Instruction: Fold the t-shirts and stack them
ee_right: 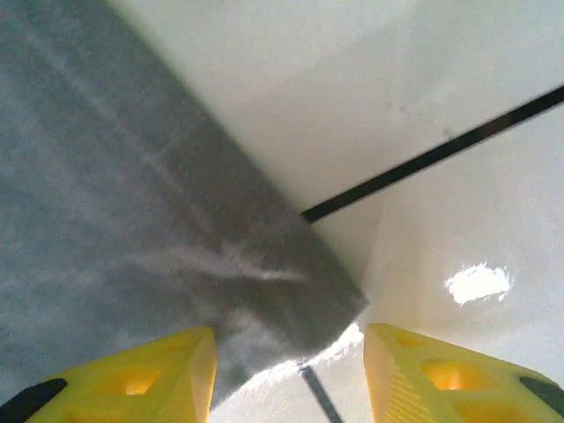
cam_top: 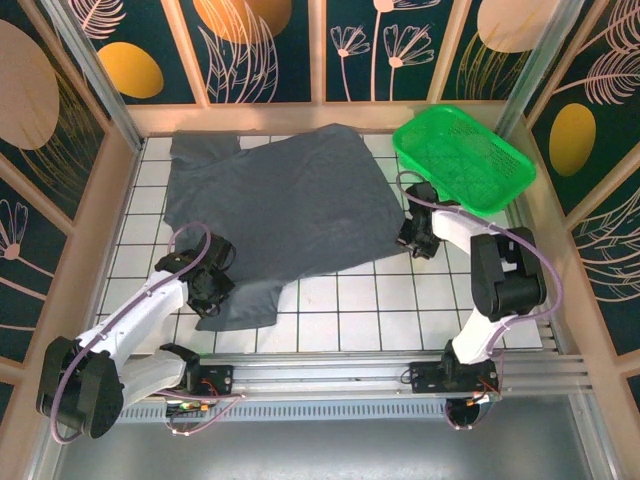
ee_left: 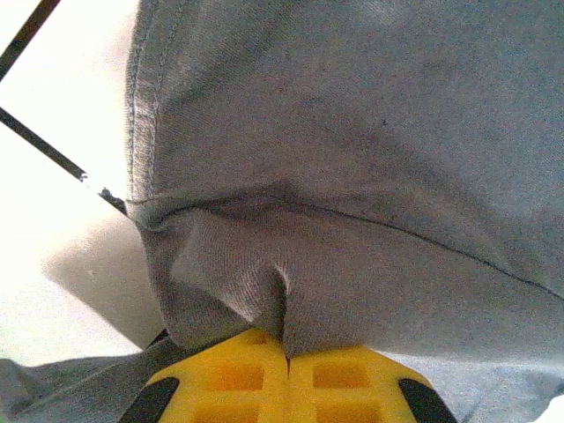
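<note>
One dark slate-grey t-shirt (cam_top: 285, 205) lies spread over the white tiled floor, a sleeve at the back left and a lobe trailing to the front left. My left gripper (cam_top: 213, 283) sits on that front-left lobe. In the left wrist view its yellow fingers (ee_left: 238, 374) are pressed together on a pinched fold of the t-shirt (ee_left: 352, 132). My right gripper (cam_top: 415, 238) is at the shirt's right edge. Its yellow fingers (ee_right: 167, 374) stand apart, straddling a corner of the t-shirt (ee_right: 132, 220) that rests on the tile, without touching it.
A bright green mesh basket (cam_top: 462, 158) stands at the back right, just behind the right gripper. Patterned walls ring the tiled floor (cam_top: 400, 310). A metal rail (cam_top: 380, 375) runs along the near edge by the arm bases.
</note>
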